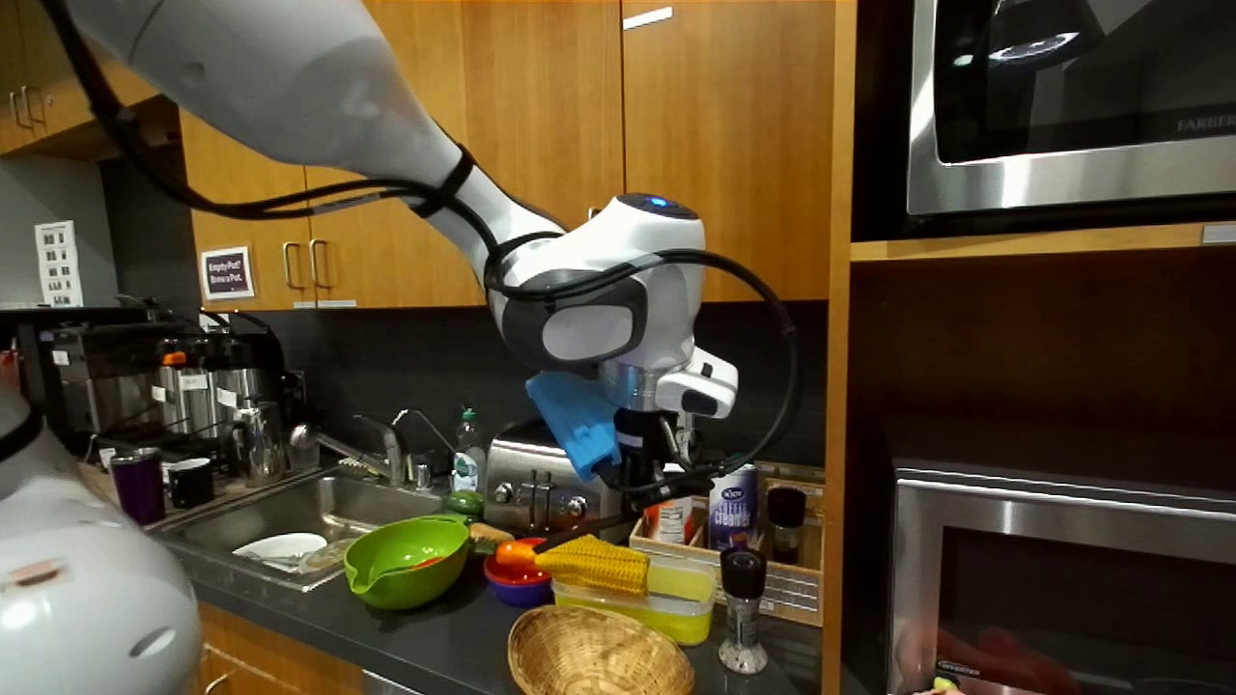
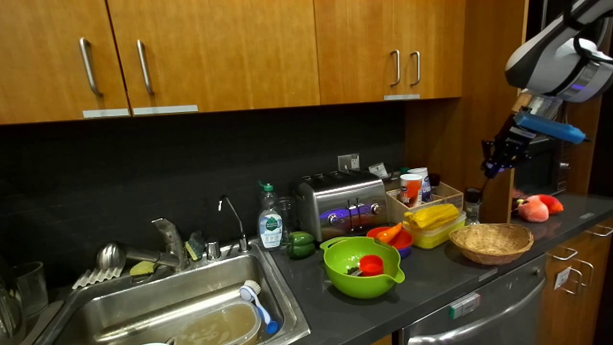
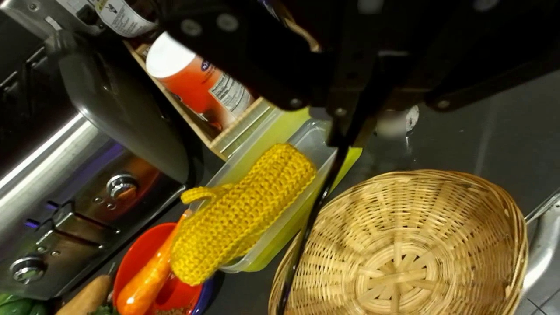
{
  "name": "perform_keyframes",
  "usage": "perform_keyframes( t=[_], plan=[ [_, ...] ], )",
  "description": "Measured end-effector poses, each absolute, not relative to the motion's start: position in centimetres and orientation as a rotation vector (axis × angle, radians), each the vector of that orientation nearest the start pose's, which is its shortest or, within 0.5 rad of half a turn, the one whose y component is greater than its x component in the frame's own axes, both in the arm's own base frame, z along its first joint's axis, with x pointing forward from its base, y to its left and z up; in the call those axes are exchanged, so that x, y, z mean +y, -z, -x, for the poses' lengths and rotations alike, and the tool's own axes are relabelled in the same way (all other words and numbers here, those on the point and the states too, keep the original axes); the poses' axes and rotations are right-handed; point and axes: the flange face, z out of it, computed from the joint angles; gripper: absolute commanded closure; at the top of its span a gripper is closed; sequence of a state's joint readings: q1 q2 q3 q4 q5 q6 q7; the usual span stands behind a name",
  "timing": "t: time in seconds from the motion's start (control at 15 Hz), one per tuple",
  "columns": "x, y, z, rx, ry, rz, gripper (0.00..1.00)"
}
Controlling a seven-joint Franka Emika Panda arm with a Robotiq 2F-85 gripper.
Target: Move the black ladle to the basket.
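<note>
The gripper [image 3: 348, 138] is drawn narrow around the slim shaft of the black ladle [image 3: 316, 209], presumably because so thin a handle needs a firm pinch. The shaft slants down, and in the wrist view it passes across the edge of the basket [image 3: 437, 227]; the ladle's head cannot be made out. In both exterior views the gripper is well above the counter [image 2: 426, 282], so the ladle is not yet in the basket; holding it high likely clears the things below. The basket faces up near the counter's front edge, a roomy target from above. Just beside it, corn [image 3: 245, 214] lies across a yellow tub [image 1: 681, 618], perhaps too long to settle flat inside. The grinder [image 1: 743, 618] stands close by too, and a wide swing could tip it. Farther out, a carrot [image 3: 148, 282] leans in a red bowl [image 3: 135, 251], probably to stop it rolling.
</note>
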State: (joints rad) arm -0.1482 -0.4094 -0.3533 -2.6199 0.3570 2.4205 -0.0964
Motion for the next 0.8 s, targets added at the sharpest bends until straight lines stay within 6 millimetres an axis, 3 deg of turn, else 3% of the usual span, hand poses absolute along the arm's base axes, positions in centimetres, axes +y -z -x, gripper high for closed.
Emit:
perform_keyframes(
  t=[0.13, 0.27, 0.8],
  plan=[
    [-19.6, -39.1, -36.9, 0.868, 0.370, 2.642, 0.64],
    [-19.4, -38.6, -37.2, 0.863, 0.354, 2.641, 0.54],
    [-18.1, -38.5, -37.7, 0.783, 0.344, 2.660, 0.01]
  ],
)
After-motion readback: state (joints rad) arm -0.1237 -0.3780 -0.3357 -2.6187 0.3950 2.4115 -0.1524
